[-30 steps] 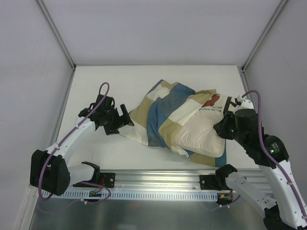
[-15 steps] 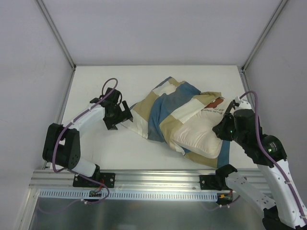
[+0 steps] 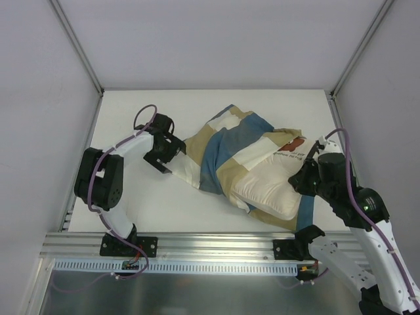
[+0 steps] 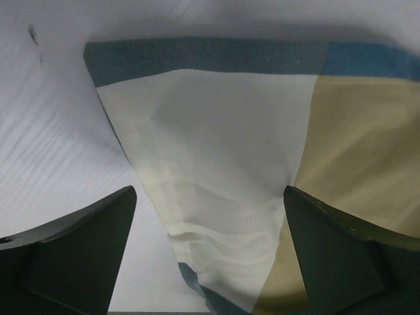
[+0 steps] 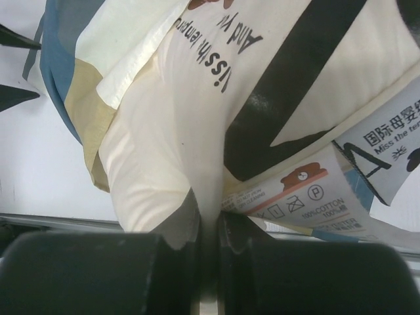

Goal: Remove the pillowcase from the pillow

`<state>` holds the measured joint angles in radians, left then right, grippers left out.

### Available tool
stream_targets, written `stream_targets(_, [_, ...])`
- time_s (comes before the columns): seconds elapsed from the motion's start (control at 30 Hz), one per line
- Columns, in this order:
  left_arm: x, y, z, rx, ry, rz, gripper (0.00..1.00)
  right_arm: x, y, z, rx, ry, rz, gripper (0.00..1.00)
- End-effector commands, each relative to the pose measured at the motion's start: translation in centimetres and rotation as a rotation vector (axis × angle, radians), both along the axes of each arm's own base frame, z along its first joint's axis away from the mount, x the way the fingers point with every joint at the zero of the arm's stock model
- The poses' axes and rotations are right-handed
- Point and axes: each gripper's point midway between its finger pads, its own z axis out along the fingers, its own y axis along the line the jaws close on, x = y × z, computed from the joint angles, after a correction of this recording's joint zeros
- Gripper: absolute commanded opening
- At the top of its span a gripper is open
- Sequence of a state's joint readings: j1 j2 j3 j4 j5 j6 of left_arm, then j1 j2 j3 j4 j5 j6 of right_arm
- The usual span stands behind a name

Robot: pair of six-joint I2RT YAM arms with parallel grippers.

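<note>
On the white table (image 3: 144,203), seen from the top camera, a large soft pillowcase (image 3: 230,147) of blue, tan and cream checked blocks lies rumpled across the middle, stretching from the centre toward 9 o'clock. A cream-white stuffed pillow (image 3: 272,180) emerges from its open end toward 4 o'clock. The pillow's far portion is covered by the checked cloth, and its bare near end rests on a fold of the cover. At the 9 o'clock tip of the cloth, the left gripper (image 4: 209,193) sits low on the table with its jaws spread wide. A cream block of the pillowcase, puckered into small wrinkles, lies between the two fingers (image 4: 79,249); whether they press it cannot be told. At the 3 o'clock edge of the pillow, the right gripper (image 5: 209,226) has its jaws drawn narrow, pinching a ridge of the pillow's cream fabric. Just beside that pinch, toward 3 o'clock in the right wrist view, hangs a small printed care label (image 5: 295,197), and black lettering (image 5: 216,46) runs across the pillow face above.
</note>
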<state>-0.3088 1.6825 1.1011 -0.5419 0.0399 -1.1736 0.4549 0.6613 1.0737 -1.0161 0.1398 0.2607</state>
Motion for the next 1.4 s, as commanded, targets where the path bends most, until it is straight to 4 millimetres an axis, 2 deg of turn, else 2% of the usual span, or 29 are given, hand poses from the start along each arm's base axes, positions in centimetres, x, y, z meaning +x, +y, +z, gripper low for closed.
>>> stream_targets(0.0, [1.8, -0.6, -0.2, 0.019, 0.022, 0.142, 0.97, 1.5, 1.4, 2.9, 0.105, -0.13, 0.009, 0.01])
stream_targets(0.07, [2.4, -0.8, -0.9, 0.039, 0.031, 0.16, 0.97, 1.5, 1.6, 2.8, 0.114, -0.124, 0.019, 0.01])
stream_targets(0.13, [3.0, -1.3, -1.5, 0.031, 0.046, 0.156, 0.92, 1.6, 1.8, 2.6, 0.123, -0.122, 0.02, 0.01])
stream_targets(0.17, [2.9, -1.4, -2.5, 0.039, 0.076, 0.153, 0.7, 1.5, 1.8, 2.7, 0.126, -0.123, 0.019, 0.01])
stream_targets(0.23, [2.4, -1.3, -3.1, 0.039, 0.106, 0.167, 0.39, 1.5, 1.8, 2.8, 0.126, -0.128, 0.018, 0.01])
stream_targets(0.27, [2.4, -1.0, -2.8, 0.05, 0.093, 0.176, 0.12, 1.5, 1.7, 2.9, 0.126, -0.135, 0.016, 0.01])
stream_targets(0.3, [2.1, -0.5, -2.9, 0.066, 0.089, 0.179, 0.03, 1.4, 1.6, 2.9, 0.122, -0.138, 0.014, 0.01])
stream_targets(0.33, [2.1, 0.0, -2.7, 0.079, 0.08, 0.183, 0.0, 1.4, 1.4, 3.1, 0.118, -0.148, 0.011, 0.01])
stream_targets(0.37, [2.2, 0.8, -1.8, 0.095, 0.051, 0.185, 0.0, 1.3, 1.2, 3.1, 0.111, -0.148, 0.009, 0.01])
stream_targets(0.4, [1.9, 2.3, -1.8, 0.105, 0.057, 0.209, 0.0, 1.4, 1.1, 3.1, 0.103, -0.149, 0.002, 0.01])
stream_targets(0.47, [2.0, 4.4, 0.0, 0.114, 0.007, 0.226, 0.0, 1.3, 0.8, 3.1, 0.09, -0.144, -0.007, 0.01])
stream_targets(0.5, [1.5, 5.7, 0.0, 0.131, 0.007, 0.236, 0.0, 1.3, 0.5, 3.0, 0.08, -0.145, -0.019, 0.01])
stream_targets(0.53, [1.6, 7.9, 1.6, 0.139, -0.035, 0.265, 0.0, 1.3, 0.3, 3.1, 0.076, -0.151, -0.026, 0.01])
stream_targets(0.57, [1.4, 9.2, 2.2, 0.149, -0.05, 0.279, 0.0, 1.3, 0.0, 3.1, 0.071, -0.155, -0.036, 0.01])
stream_targets(0.6, [1.0, 11.9, 3.6, 0.175, -0.088, 0.318, 0.0, 1.3, -0.7, 3.1, 0.049, -0.163, -0.066, 0.01])
stream_targets(0.67, [-0.1, 14.4, 4.9, 0.2, -0.11, 0.353, 0.0, 1.3, -1.5, 3.2, 0.033, -0.175, -0.102, 0.01])
stream_targets(0.7, [-0.6, 17.4, 6.8, 0.226, -0.16, 0.411, 0.0, 1.3, -2.2, 3.3, 0.017, -0.183, -0.126, 0.01])
stream_targets(0.77, [-1.4, 20.1, 8.6, 0.247, -0.204, 0.46, 0.0, 1.2, -2.6, 3.7, 0.006, -0.192, -0.144, 0.01])
stream_targets(0.8, [-2.0, 21.2, 10.3, 0.257, -0.251, 0.462, 0.0, 1.2, -3.0, 3.7, -0.007, -0.191, -0.159, 0.01])
stream_targets(0.83, [-2.8, 23.7, 11.2, 0.27, -0.264, 0.528, 0.0, 1.2, -3.1, 4.0, -0.009, -0.196, -0.165, 0.01])
stream_targets(0.93, [-4.6, 26.8, 14.7, 0.301, -0.333, 0.578, 0.0, 1.2, -3.6, 5.3, -0.008, -0.227, -0.184, 0.01])
stream_targets(0.97, [-5.6, 28.9, 15.9, 0.317, -0.352, 0.64, 0.0, 1.0, -3.8, 6.3, 0.002, -0.251, -0.191, 0.01])
stream_targets(1.07, [-7.0, 30.5, 17.5, 0.324, -0.383, 0.67, 0.0, 0.6, -4.7, 8.0, 0.004, -0.3, -0.226, 0.01])
stream_targets(1.1, [-7.3, 30.6, 17.5, 0.327, -0.38, 0.666, 0.0, 0.4, -4.9, 8.3, 0.006, -0.311, -0.232, 0.01])
stream_targets(1.13, [-7.3, 30.6, 17.3, 0.321, -0.375, 0.664, 0.0, 0.2, -5.1, 8.6, 0.006, -0.322, -0.233, 0.01])
stream_targets(1.2, [-7.6, 30.6, 15.7, 0.298, -0.331, 0.675, 0.0, -0.2, -5.7, 8.4, 0.004, -0.331, -0.254, 0.01])
stream_targets(1.27, [-8.1, 30.0, 13.6, 0.265, -0.283, 0.681, 0.0, -0.4, -5.5, 7.1, 0.008, -0.302, -0.248, 0.01])
stream_targets(1.37, [-8.5, 29.3, 11.2, 0.222, -0.227, 0.689, 0.0, -0.8, -4.2, 1.1, 0.01, -0.139, -0.223, 0.01])
